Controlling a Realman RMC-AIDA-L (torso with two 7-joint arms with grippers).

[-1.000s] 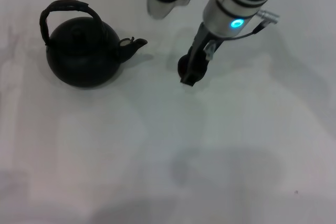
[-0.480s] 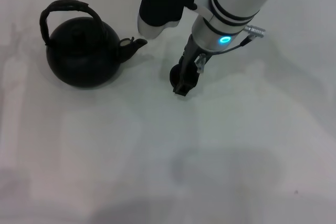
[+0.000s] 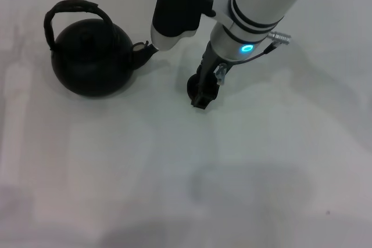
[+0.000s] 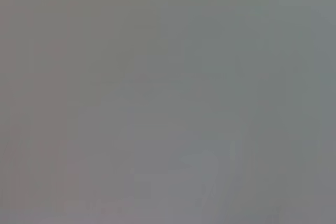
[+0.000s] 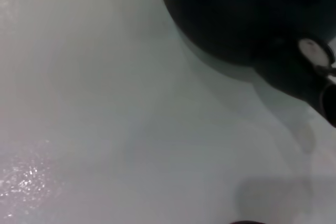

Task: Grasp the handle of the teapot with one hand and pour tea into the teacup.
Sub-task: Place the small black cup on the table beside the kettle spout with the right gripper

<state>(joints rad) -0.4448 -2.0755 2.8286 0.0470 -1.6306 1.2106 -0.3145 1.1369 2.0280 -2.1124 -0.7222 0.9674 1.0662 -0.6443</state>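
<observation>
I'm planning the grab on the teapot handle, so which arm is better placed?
Probably left: the teapot and its handle sit on the robot's left, while the right tool is down at the cup. The left arm is out of view, though.

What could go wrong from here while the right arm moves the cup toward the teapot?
1. The right end effector holds the teacup low on the table; a weak grip could tip or drop it.
2. The arm's housing already hangs over the spout of the teapot; more travel that way might knock the pot.
3. The handle is not yet grasped, so no pouring is possible.
</observation>
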